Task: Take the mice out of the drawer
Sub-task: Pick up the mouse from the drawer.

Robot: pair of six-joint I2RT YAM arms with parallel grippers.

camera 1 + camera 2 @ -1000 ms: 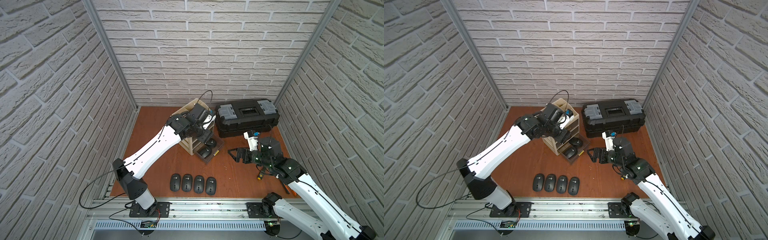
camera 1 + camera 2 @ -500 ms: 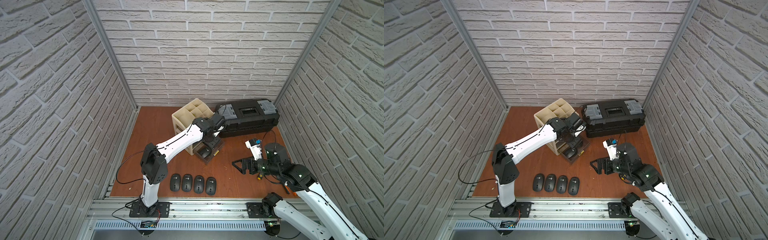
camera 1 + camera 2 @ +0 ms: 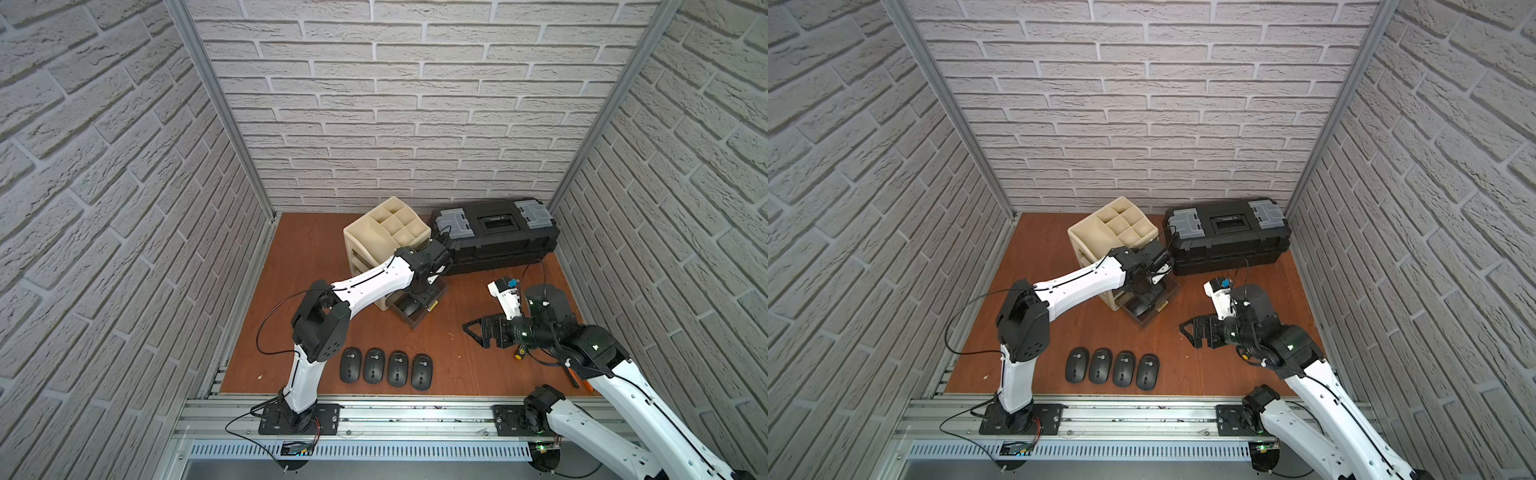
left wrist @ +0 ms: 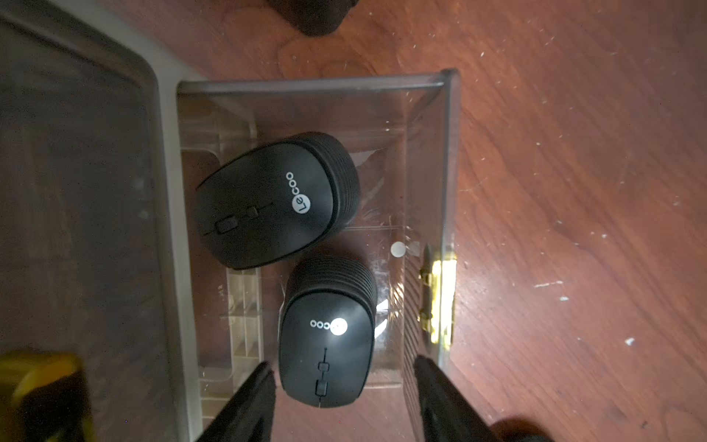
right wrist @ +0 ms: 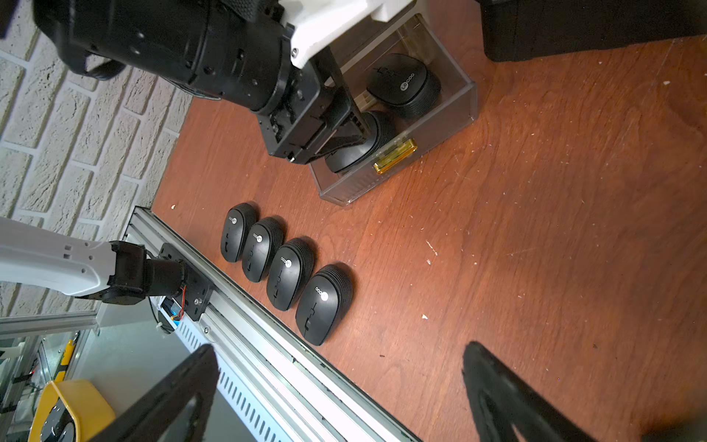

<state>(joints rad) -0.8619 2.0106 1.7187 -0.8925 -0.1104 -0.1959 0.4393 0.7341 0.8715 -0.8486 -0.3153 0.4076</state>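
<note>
Over the last second the left arm [image 3: 374,282] has swung down from above the beige organizer [image 3: 374,237], and the left fingers [image 4: 252,398] are now just above the pulled-out drawer [image 4: 445,172]. The right arm [image 3: 590,345] has shifted only slightly toward the near side of the table [image 3: 316,257]. The four mice [image 3: 350,364] [image 3: 374,365] [image 3: 397,368] [image 3: 421,371] laid out on the table have not shifted.

The left fingers stand partly open, one above each side of the nearer mouse [image 4: 325,336] in the drawer. In the left wrist view one finger is just beside the mouse's flank. The other is clear of the mouse, near the drawer's front wall, so nothing is gripped. The farther mouse [image 4: 264,199] lies just beside the nearer one at a skewed angle, on the side toward the black toolbox [image 3: 494,232]. In the right wrist view the left fingers half hide the nearer mouse, while the farther one shows whole.

The clear drawer has a yellow handle [image 4: 440,298] on its front. It sticks out from the foot of the organizer toward the near right, mid-table and just left of the toolbox.

The four mice lie side by side in a row close to the table's near edge, left of centre and well apart from the drawer.

The right fingers [image 3: 478,330] are spread wide and empty. They are held above bare table to the right of the drawer and point left toward it.
</note>
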